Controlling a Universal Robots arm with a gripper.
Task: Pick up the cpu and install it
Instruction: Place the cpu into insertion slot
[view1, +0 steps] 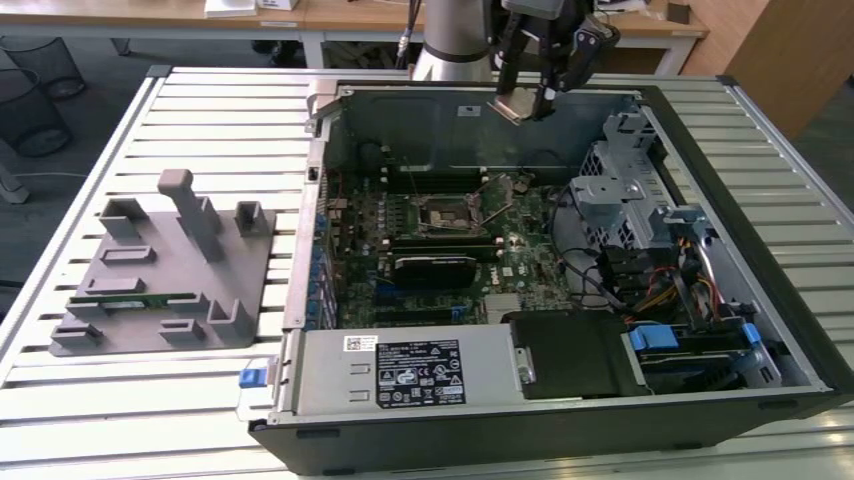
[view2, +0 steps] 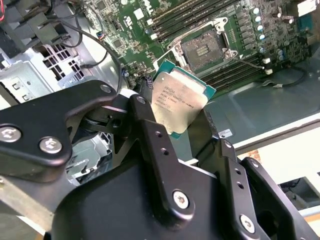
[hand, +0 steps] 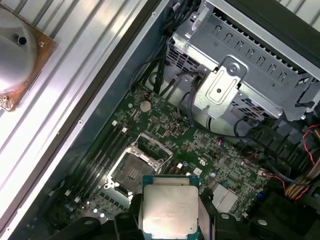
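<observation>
Firstly, in the exterior view we see the open computer case (view1: 315, 200) lying on a slatted table (view1: 200, 110), with the empty CPU socket (view1: 441, 212) near the middle of its green motherboard (view1: 400, 225). The gripper (view1: 523, 103) hangs in the air well apart from that socket, on the side toward the arm's grey column (view1: 447, 45), about over the case's wall there. Its fingers are pinched on the cpu (view1: 514, 108), which is tilted with its pale face showing. To the exterior view's left of the socket, outside the case, a grey fixture (view1: 174, 270) sits on the table with a green memory stick (view1: 114, 298) lying in it.

Next, in the second wrist view, we look along the black fingers (view2: 150, 135). They grip the cpu (view2: 177, 100) by two opposite edges, its silver-white lid facing the camera with a green rim around it. The socket (view2: 200, 47) lies beyond the chip, bare inside its metal frame, with memory slots (view2: 175, 20) just beside it. The chip is clear of the board and touches nothing but the fingers.

Lastly, in the first wrist view, the cpu (hand: 169, 210) sits between the two fingertips (hand: 131, 212), pressed from either side. The socket (hand: 134, 167) shows just beside the chip's edge, on the board below it. A silver drive cage (hand: 240, 85) stands well apart from the socket, past a round coin battery (hand: 145, 105).
</observation>
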